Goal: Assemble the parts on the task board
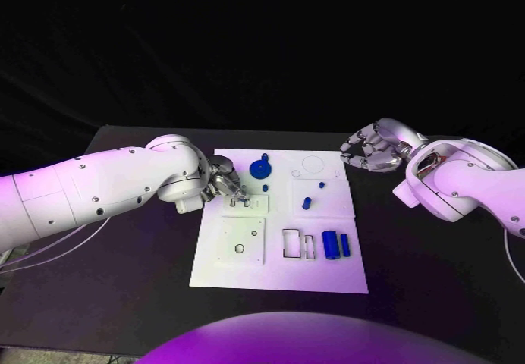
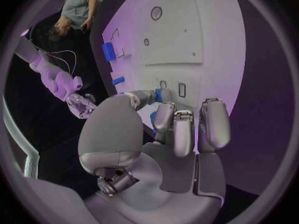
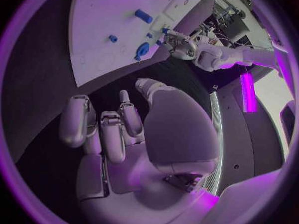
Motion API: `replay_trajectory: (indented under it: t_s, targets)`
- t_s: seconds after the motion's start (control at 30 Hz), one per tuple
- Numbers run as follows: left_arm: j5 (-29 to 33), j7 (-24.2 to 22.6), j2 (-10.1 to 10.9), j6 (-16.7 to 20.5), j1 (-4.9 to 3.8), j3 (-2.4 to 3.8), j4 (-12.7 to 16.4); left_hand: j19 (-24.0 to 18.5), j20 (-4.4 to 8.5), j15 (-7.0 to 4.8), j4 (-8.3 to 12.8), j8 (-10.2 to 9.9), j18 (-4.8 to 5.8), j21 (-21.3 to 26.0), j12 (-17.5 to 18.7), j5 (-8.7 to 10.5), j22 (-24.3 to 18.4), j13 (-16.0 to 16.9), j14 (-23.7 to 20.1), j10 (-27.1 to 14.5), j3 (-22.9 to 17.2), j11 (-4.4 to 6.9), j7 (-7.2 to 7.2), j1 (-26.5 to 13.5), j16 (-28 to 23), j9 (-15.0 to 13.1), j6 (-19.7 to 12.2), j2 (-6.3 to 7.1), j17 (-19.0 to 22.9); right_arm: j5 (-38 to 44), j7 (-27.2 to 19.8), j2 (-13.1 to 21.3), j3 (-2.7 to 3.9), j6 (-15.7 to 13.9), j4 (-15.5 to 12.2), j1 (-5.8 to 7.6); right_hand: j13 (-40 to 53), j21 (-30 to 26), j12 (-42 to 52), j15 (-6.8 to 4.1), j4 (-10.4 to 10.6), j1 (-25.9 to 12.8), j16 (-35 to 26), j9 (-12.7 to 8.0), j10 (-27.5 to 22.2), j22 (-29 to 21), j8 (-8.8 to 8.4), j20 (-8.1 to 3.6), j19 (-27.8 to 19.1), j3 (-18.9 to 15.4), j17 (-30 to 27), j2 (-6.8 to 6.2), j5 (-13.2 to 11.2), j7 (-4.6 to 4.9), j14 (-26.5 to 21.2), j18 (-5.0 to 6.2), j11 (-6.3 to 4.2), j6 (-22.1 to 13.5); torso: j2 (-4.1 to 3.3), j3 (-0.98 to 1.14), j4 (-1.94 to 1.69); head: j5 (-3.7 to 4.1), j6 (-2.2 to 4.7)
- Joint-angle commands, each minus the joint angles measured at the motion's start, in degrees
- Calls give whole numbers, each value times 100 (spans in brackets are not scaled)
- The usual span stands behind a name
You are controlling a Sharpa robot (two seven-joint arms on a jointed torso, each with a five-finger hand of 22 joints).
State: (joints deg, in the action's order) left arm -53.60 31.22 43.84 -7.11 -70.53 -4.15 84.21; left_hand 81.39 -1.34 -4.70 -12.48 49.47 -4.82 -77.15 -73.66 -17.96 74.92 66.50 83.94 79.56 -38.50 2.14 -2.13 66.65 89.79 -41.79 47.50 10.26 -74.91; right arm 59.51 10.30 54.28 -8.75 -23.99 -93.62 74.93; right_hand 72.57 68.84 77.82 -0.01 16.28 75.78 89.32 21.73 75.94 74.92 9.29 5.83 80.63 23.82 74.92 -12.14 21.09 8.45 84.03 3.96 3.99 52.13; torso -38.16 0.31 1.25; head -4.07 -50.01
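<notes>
Counting perhaps six parts (image 1: 331,245), board (image 1: 328,282)

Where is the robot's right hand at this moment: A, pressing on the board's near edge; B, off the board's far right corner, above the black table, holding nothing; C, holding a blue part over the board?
B: the right hand hangs beside the board, over the table, fingers curled, nothing in them.

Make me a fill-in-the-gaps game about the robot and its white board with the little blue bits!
1. The task board lies on a table coloured ____.
2. The left robot hand pinches a small part coloured ____.
3. The right robot hand, fingers curled, holds ____.
Missing words: black, blue, nothing.
</notes>
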Motion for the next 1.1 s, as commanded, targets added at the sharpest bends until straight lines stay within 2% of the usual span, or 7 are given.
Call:
replay_trajectory:
  t_s: [0.03,0.23,0.3,0.73,0.97,1.1]
  targets:
    - [326,100,-40,-254,0,-12,-54,-4,-4,-33,914,-33,111,25,16,25,234,5,606,15,-949,-8,7,28,21,6,-61,-60,-1509,19,1,-6,0,73,-4,-5,-2,-19,7,-49,0,-50,-27,5,17,302,35,-32,4,42,1319,1,23,-3,546,84,-34,-55,4,-2,1,-2,1]
    - [556,219,-127,-570,-63,-12,-179,-4,-5,-34,931,-33,110,27,14,-28,235,10,606,15,-949,-8,6,44,21,10,-54,-55,-1509,19,1,-14,0,73,-2,-5,-2,-22,8,-49,-4,-50,-27,6,17,301,36,-32,3,51,1318,-1,34,-3,546,85,-35,-56,0,-4,-3,-4,1]
    - [640,265,-160,-663,-96,-12,-224,-5,-5,-34,950,-30,109,32,19,-137,236,7,606,10,-939,-11,3,52,21,13,-43,-44,-1509,19,2,-16,0,73,-2,-5,-2,-22,8,-49,-4,-50,-27,6,17,301,36,-32,3,51,1318,-1,34,-3,546,85,-35,-56,0,-3,0,-9,1]
    - [812,497,-375,-1244,-365,-13,-463,-7,-5,-34,996,-25,107,41,13,-314,238,22,606,14,-925,-13,1,70,21,14,-28,-39,-1509,19,4,-41,-1,71,7,-6,-6,-23,5,-50,-8,-51,-29,6,14,302,38,-33,3,61,1315,-4,47,-3,545,85,-35,-57,2,-1,0,-27,1]
    - [796,547,-454,-1359,-403,-15,-542,1,-5,-33,1034,-11,110,34,-6,-503,255,55,606,30,-904,-15,-1,57,21,9,-7,-32,-1509,19,5,-46,-1,68,8,-6,-6,-23,5,-50,-8,-51,-29,6,14,302,38,-33,3,61,1315,-4,47,-3,545,85,-35,-57,0,-1,-2,-28,1]
    - [768,571,-493,-1395,-410,-18,-581,2,-4,-33,1038,-10,110,34,-8,-518,256,58,606,31,-902,-15,-1,55,21,8,-6,-30,-1509,19,3,-49,-1,66,8,-6,-3,-22,8,-50,-13,-53,-30,7,16,304,40,-33,4,72,1313,-10,64,-3,544,85,-36,-59,2,-1,-7,-33,1]
